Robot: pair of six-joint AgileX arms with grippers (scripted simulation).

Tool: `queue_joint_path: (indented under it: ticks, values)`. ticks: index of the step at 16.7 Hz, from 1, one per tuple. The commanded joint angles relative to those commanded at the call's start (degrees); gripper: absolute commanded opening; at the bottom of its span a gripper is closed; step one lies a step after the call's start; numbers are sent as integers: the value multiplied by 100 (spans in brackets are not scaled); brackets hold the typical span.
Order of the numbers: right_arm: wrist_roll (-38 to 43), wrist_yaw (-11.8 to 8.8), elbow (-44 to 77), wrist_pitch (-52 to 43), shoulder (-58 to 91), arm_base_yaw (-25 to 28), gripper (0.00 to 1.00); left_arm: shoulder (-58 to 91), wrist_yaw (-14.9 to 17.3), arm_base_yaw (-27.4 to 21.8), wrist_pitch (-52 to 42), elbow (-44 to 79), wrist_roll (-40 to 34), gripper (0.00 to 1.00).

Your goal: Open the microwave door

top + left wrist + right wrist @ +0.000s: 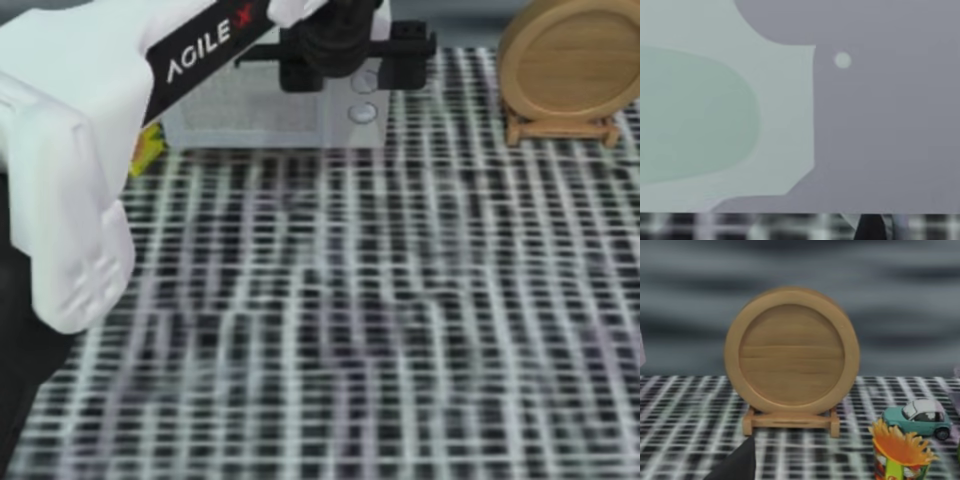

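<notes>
Overhead, left claw [345,45] sits at the microwave [270,115]; grip state unclear.

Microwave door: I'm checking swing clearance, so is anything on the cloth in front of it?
Nothing visible does: the checked cloth before the light-grey microwave door is bare. The left end effector hangs above it.

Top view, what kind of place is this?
Likely a simulated tabletop test scene: a microwave and round wooden board on a checked cloth, with the left gripper at the microwave.
</notes>
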Motion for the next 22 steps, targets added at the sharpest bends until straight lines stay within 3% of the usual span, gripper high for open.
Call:
queue_joint_path:
  ticks: [2,9,10,22]
  values:
    - [0,0,0,0,0,0,100,0,0,0,0,0,0,0]
    - [0,0,0,0,0,0,100,0,0,0,0,0,0,0]
    - [0,0,0,0,0,0,100,-143,122,-200,27,-126,-48,0]
    - [0,0,0,0,0,0,100,-793,-87,-173,539,-1381,-168,0]
